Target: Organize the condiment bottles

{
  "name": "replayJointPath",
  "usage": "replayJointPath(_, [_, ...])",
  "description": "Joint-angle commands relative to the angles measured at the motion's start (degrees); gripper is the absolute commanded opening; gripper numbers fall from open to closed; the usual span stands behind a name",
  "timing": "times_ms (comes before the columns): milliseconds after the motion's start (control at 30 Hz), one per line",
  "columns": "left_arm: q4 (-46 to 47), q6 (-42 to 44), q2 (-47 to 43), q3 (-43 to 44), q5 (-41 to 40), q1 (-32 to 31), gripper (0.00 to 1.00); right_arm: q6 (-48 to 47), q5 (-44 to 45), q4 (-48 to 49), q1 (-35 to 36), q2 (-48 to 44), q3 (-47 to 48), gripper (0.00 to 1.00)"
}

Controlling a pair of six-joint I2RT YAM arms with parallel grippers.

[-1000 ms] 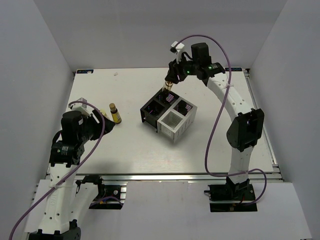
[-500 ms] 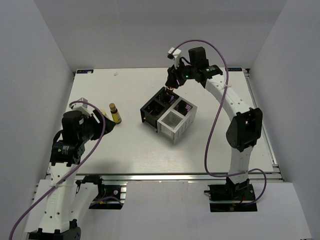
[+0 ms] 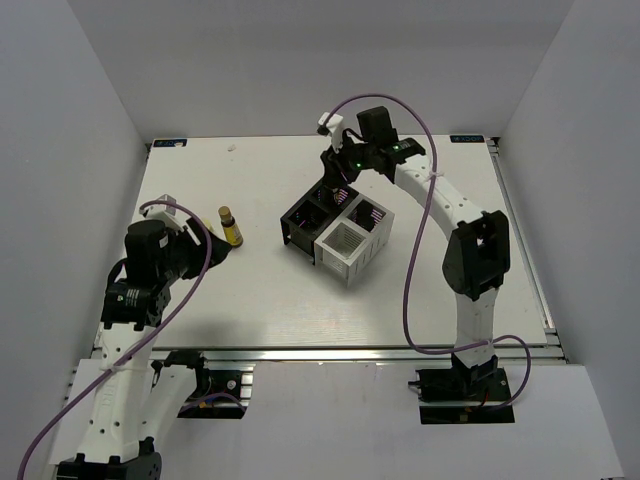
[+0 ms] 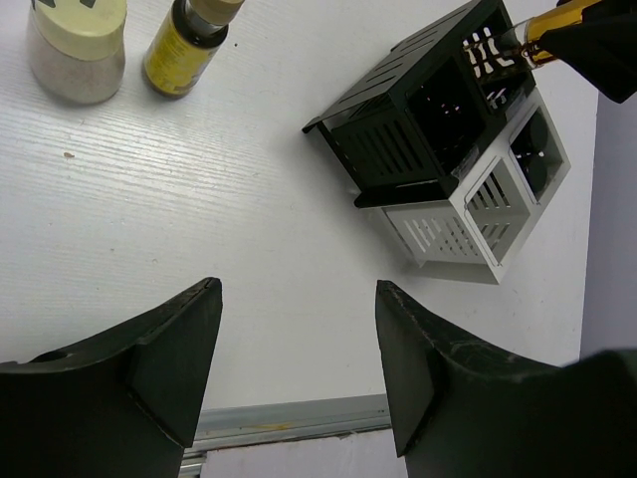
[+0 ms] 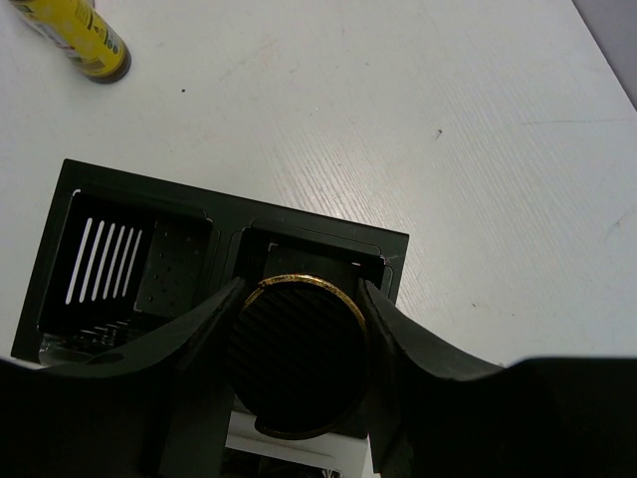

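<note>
The right fingers point(image 5: 194, 344) clench an amber bottle point(image 5: 299, 363) over the far black compartment of the rack point(image 3: 340, 240). The left fingers point(image 4: 164, 363) hang spread, empty.

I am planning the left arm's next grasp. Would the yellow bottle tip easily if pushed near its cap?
Probably yes: the yellow bottle stands upright, tall and narrow, so a high push may topple it. Being round, it would likely roll afterwards. Its body looks smooth, perhaps slippery.
</note>
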Motion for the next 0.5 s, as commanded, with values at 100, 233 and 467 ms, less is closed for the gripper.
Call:
replayJointPath(100, [1.28,0.37,0.25,-0.28,0.44,0.15,0.73,-1.56,1.94,5.49,0.78,-0.14,-1.8,0.35])
replayJointPath(233, [1.36,0.37,0.25,-0.63,0.44,0.15,0.73,-1.65,2.73,6.28,0.86,-0.23,-3.12,0.44])
replayJointPath(467, [1.45,0.37,0.25,-0.89,0.53,0.15,0.73,-2.35,4.31,8.04,0.95,0.03,-4.53,0.54])
